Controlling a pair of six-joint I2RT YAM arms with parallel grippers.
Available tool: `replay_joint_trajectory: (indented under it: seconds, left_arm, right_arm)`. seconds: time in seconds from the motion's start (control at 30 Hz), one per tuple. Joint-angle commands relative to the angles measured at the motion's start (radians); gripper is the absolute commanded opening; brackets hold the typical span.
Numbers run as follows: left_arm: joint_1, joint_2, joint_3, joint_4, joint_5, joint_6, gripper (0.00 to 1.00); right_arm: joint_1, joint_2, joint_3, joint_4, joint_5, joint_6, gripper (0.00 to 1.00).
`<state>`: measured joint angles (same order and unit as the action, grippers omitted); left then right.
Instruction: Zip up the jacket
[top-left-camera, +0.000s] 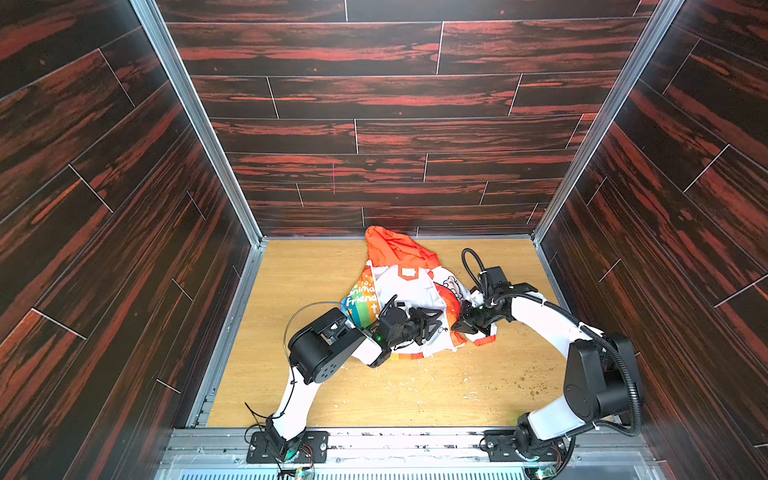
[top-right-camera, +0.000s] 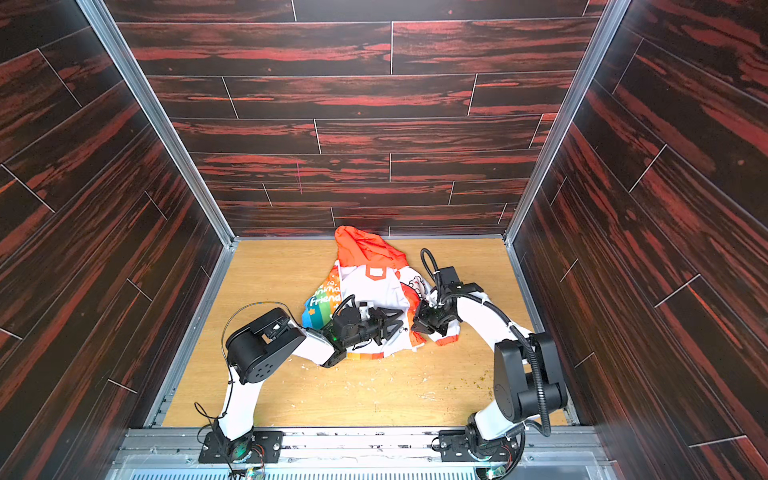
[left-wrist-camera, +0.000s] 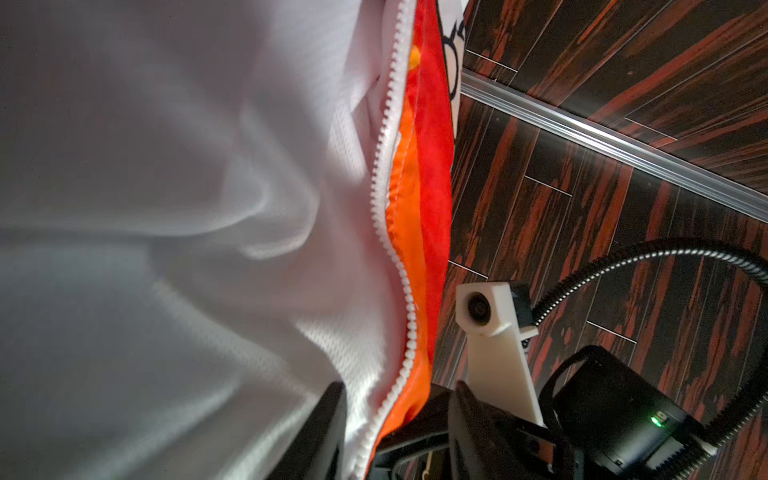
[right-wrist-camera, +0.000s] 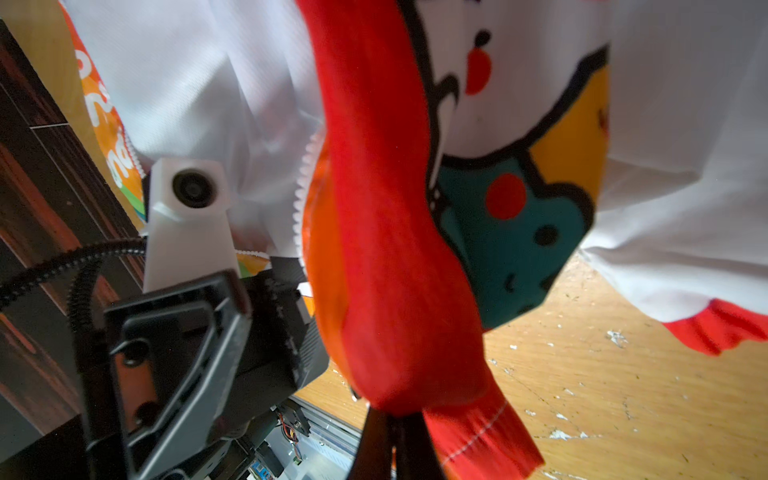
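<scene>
The jacket (top-left-camera: 409, 291) lies crumpled mid-table in both top views, orange hood (top-right-camera: 365, 249) towards the back wall and white lining facing up. My left gripper (top-left-camera: 432, 326) reaches in from the left at the jacket's near edge. In the left wrist view its jaws stand apart, with the white zipper teeth (left-wrist-camera: 399, 266) and orange edge running between them; the left gripper (left-wrist-camera: 399, 436) is open. My right gripper (top-left-camera: 459, 322) faces it from the right. In the right wrist view the right gripper (right-wrist-camera: 392, 440) is shut on the jacket's red hem fabric (right-wrist-camera: 399, 291), lifted off the table.
The wooden table (top-left-camera: 316, 282) carries white flecks and greenish crumbs (top-left-camera: 536, 386) near the front right. Dark wood-pattern walls enclose three sides, and a metal rail (top-left-camera: 415, 436) runs along the front. The two grippers stand almost tip to tip.
</scene>
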<state>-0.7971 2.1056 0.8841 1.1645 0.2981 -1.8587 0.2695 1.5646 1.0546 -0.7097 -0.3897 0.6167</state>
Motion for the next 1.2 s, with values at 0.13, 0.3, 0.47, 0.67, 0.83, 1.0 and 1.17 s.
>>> replay_joint_trajectory:
  seconds: [0.13,0.3,0.47,0.67,0.83,1.0,1.17]
  left_arm:
    - [-0.004,-0.041,-0.050,0.025,-0.015,-0.013,0.41]
    - [-0.004,-0.074,-0.103,-0.004,-0.033,-0.004,0.52]
    - [-0.010,-0.065,-0.093,-0.013,-0.019,-0.003,0.58]
    - [-0.017,0.002,-0.015,0.074,-0.008,-0.033,0.59]
    - [-0.017,0.009,0.001,0.127,-0.019,-0.035,0.59]
    - [-0.018,0.008,-0.014,0.154,-0.028,-0.037,0.55]
    - [-0.018,0.011,-0.040,0.163,-0.033,-0.047,0.43]
  right_arm:
    - [-0.010,-0.038,-0.003,-0.001,-0.011,0.011,0.00]
    - [-0.013,-0.061,0.008,0.001,-0.011,0.009,0.00]
    - [-0.014,-0.066,0.002,0.017,-0.034,0.011,0.00]
    - [-0.014,-0.067,-0.037,0.069,-0.097,0.045,0.00]
    - [-0.015,-0.081,-0.084,0.125,-0.142,0.086,0.00]
    - [-0.015,-0.081,-0.091,0.131,-0.143,0.092,0.00]
    - [-0.014,-0.078,-0.084,0.127,-0.138,0.092,0.00]
